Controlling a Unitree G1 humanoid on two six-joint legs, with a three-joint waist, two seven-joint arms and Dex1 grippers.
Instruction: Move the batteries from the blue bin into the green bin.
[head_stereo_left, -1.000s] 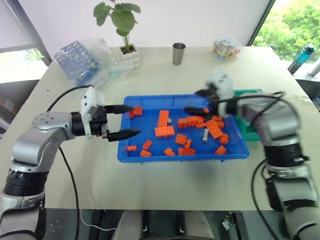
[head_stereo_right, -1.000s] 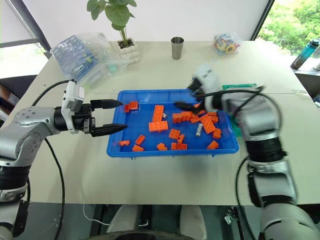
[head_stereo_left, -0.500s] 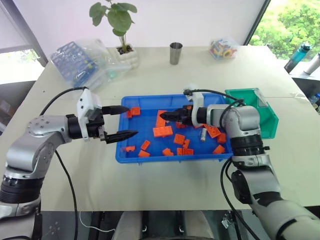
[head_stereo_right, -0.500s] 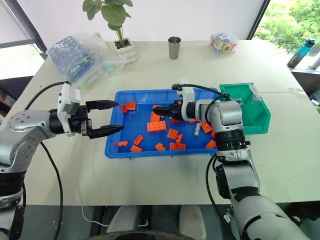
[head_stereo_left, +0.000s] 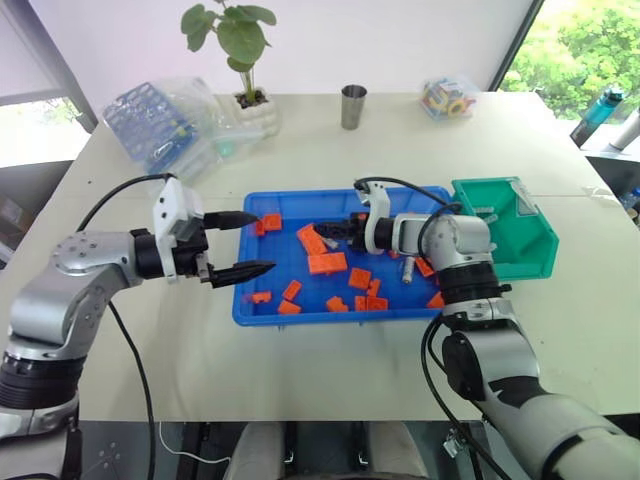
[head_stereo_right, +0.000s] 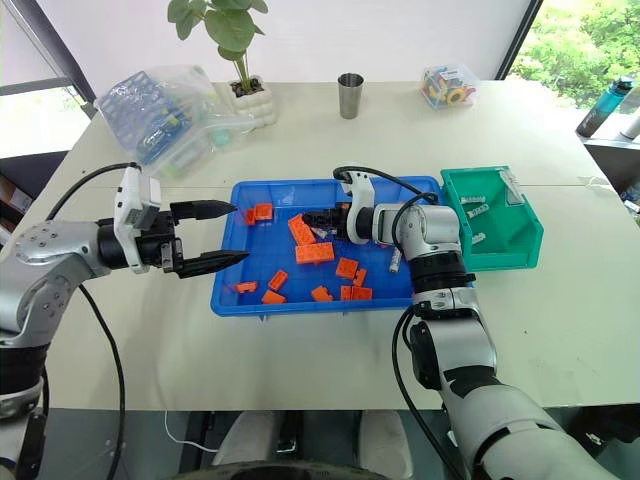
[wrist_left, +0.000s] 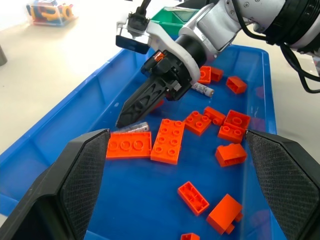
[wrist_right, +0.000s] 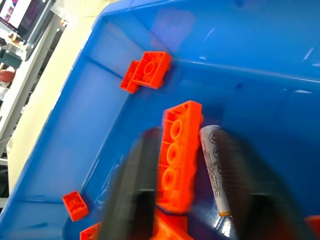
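From the head camera, I see my right gripper (head_stereo_left: 340, 230) reaching low into the blue bin (head_stereo_left: 262, 308) on the counter (head_stereo_left: 330, 370); the green bin (head_stereo_left: 528, 250) sits just right. My left gripper (head_stereo_left: 250, 243) hovers at the bin's left rim, jaws wide. Left wrist: right jaws narrow beside a battery (wrist_left: 132, 127). Right wrist: jaws straddle the battery and an orange brick (wrist_right: 177, 150).

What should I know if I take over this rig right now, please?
Left gripper: open, hovering at the blue bin's left edge, holding nothing.
Right gripper: down in the blue bin at a battery lying beside an orange brick; grip unclear.
Done: a few batteries in the green bin.
Left: that battery and a second battery among the bricks.
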